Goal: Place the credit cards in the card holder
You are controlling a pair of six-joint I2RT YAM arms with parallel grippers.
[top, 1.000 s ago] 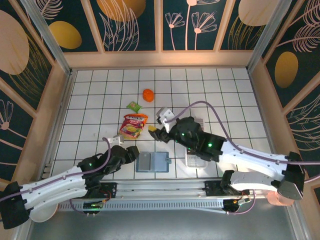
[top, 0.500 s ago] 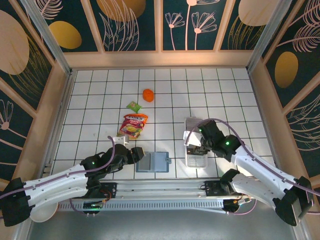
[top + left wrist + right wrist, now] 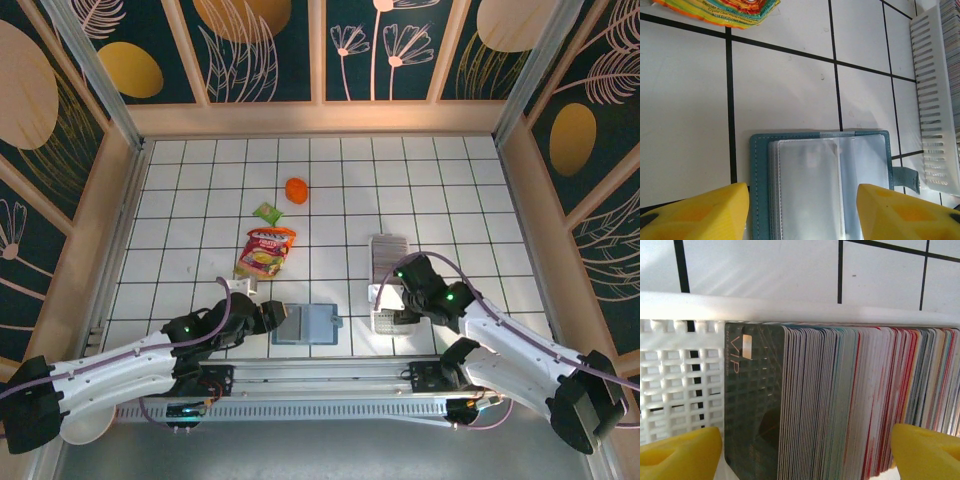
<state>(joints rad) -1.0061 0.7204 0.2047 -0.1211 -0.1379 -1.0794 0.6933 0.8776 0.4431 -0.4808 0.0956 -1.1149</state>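
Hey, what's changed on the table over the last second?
The right claw swung back from the red-yellow snack pouch to the long white slotted tray and, open, straddles its packed row of cards. The left claw edged right over the open teal card holder. No grab or release shows. Pouch, tray and holder stayed put.

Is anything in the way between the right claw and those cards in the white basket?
Nothing visible does. The right gripper hangs open directly over the credit cards, which stand packed in the white tray. Its yellow fingers are spread above the row, with no other object between them.
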